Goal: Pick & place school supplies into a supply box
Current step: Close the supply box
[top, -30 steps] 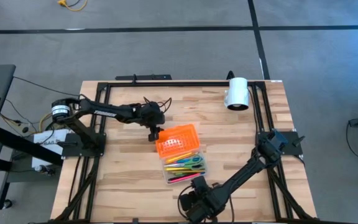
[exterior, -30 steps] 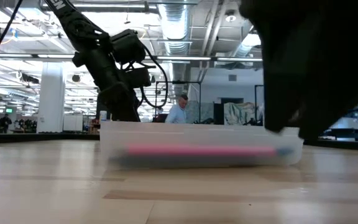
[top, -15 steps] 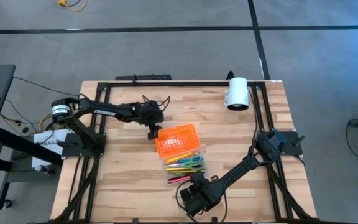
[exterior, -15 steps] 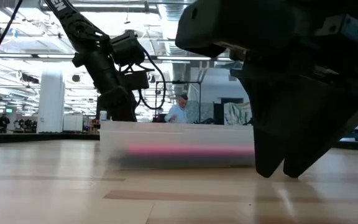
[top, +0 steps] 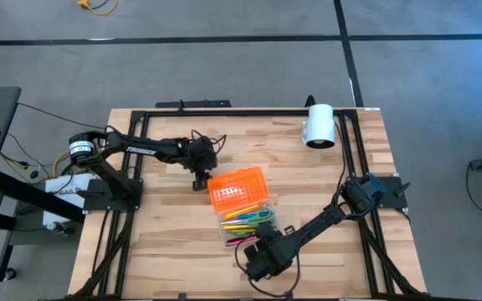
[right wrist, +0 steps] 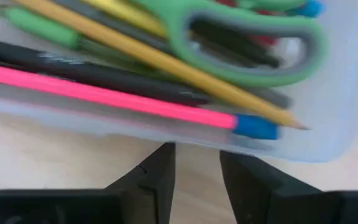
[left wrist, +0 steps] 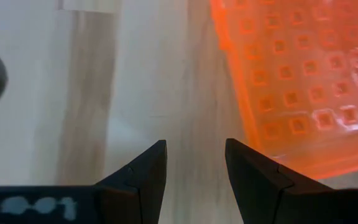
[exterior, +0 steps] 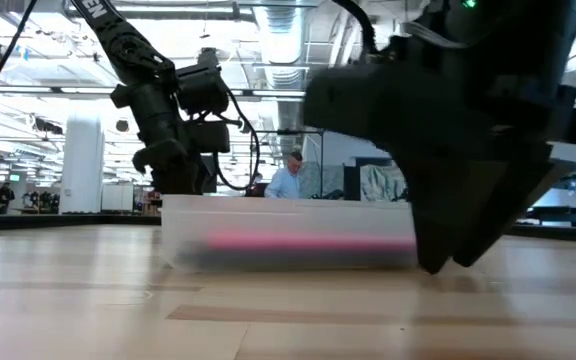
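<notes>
The supply box (top: 248, 224) is a clear case in the middle of the table. Its orange lid (top: 239, 188) lies open on the far side. Inside lie the school supplies: a pink pencil (right wrist: 104, 93), a yellow pencil (right wrist: 166, 62), black pens and green-handled scissors (right wrist: 241, 43). My right gripper (right wrist: 197, 168) is open and points down at the bare table just before the box's near wall (right wrist: 166, 127). In the low view it (exterior: 453, 262) stands in front of the box's right end. My left gripper (left wrist: 196, 168) is open over bare wood beside the lid's left edge (left wrist: 241, 93).
A white cylinder (top: 318, 127) lies at the far right of the table. Black frame rails (top: 354, 150) run along the table's sides and far edge. Bare wood shows left of the box and along the near edge. A person stands far off in the room (exterior: 288, 178).
My right gripper has come from the table's near edge toward the box's near wall, sinking lower and rolling at the wrist. It has stayed open. The box and lid have kept their place.
</notes>
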Tool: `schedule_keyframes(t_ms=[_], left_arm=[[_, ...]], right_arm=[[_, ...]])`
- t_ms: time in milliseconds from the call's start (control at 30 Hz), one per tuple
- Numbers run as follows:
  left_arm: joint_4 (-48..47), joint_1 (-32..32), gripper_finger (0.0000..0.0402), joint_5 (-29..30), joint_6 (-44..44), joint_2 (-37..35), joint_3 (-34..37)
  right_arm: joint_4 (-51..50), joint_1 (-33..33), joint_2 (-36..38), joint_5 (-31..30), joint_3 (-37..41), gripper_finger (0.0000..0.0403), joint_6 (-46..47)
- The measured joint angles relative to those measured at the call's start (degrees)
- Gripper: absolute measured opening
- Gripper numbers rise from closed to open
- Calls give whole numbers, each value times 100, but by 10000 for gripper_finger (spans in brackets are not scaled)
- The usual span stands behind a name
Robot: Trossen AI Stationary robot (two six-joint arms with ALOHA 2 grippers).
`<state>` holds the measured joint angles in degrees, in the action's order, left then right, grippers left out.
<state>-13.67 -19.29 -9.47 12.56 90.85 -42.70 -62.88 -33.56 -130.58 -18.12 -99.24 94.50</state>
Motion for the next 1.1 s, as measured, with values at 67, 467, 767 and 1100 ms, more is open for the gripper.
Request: schedule_keyframes(t_ms=[67, 467, 767, 1100], left_arm=[[-30, 0, 153, -161, 30, 0, 0], [-429, 4, 153, -778, 217, 0, 2], [-719, 19, 153, -1080, 112, -14, 167], [-845, 55, 153, -1094, -32, -425, 491]], right_arm=[[-180, 0, -2, 2, 4, 120, 34], [-596, 35, -2, 21, 2, 120, -62], [-703, 194, -2, 111, 35, 120, -144], [-581, 532, 20, 170, 99, 118, -1292]])
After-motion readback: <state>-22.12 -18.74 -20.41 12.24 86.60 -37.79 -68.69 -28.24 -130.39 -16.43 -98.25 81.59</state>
